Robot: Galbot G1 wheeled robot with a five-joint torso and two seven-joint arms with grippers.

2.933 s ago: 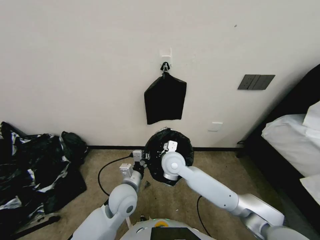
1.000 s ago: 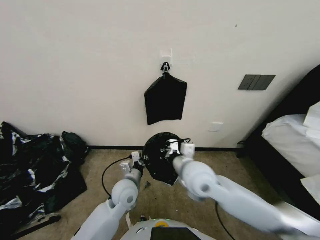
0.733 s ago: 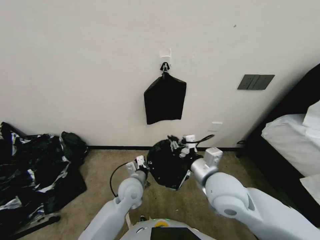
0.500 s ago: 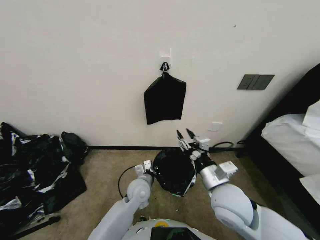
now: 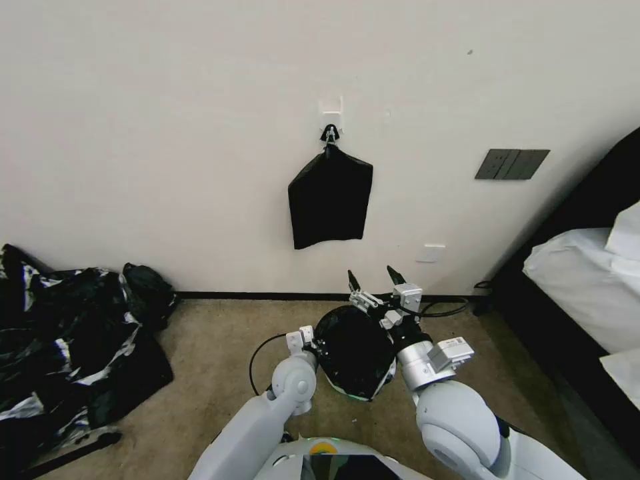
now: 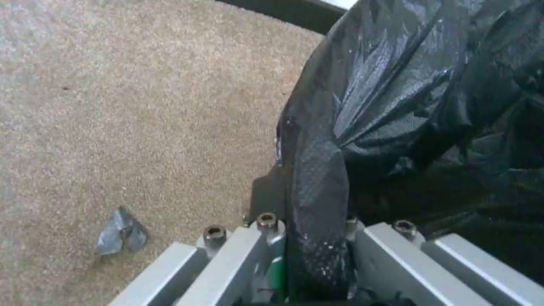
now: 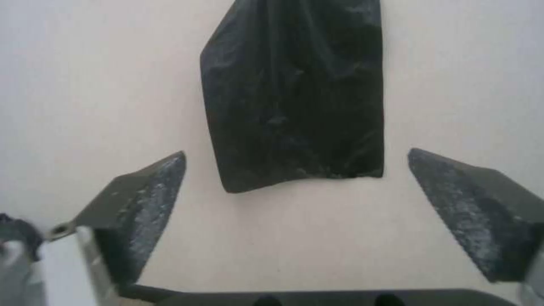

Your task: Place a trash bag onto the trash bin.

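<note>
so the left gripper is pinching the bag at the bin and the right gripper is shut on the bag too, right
Not quite. The left gripper does pinch the trash bag over the trash bin, but the right gripper is open and empty, fingers spread, as the right wrist view shows.

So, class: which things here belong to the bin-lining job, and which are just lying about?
Job:
- trash bag, draped over the trash bin
- left gripper, shut on the bag
- right gripper, open above it

Lying about:
- black bundle hung on the wall
- black plastic heap
- bed

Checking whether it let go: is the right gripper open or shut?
Open: the right gripper has its fingers spread and empty, above the trash bag.
</note>
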